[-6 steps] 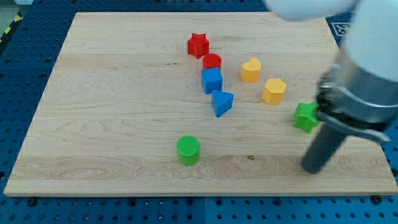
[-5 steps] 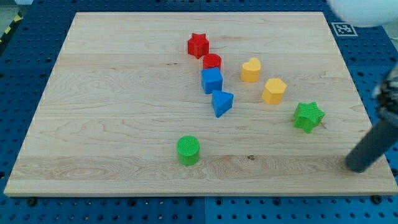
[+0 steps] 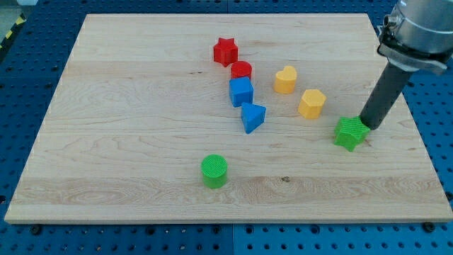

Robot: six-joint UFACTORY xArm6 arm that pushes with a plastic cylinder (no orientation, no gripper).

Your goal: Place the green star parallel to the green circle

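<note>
The green star (image 3: 350, 133) lies on the wooden board (image 3: 127, 127) at the view's right. The green circle (image 3: 214, 171) stands low on the board, near the view's middle bottom, well to the left of the star. My tip (image 3: 369, 127) rests at the star's upper right edge, touching it or nearly so. The dark rod slants up from there toward the view's top right.
A red star (image 3: 225, 51), a red circle (image 3: 241, 70), a blue cube (image 3: 241, 92) and a blue triangle (image 3: 253, 117) run in a line down the middle. A yellow heart (image 3: 285, 79) and a yellow hexagon (image 3: 311, 103) lie to their right.
My tip has swung from below and right of the green star, out toward the board's right edge, and up to the star's upper right edge. No block has visibly moved.
</note>
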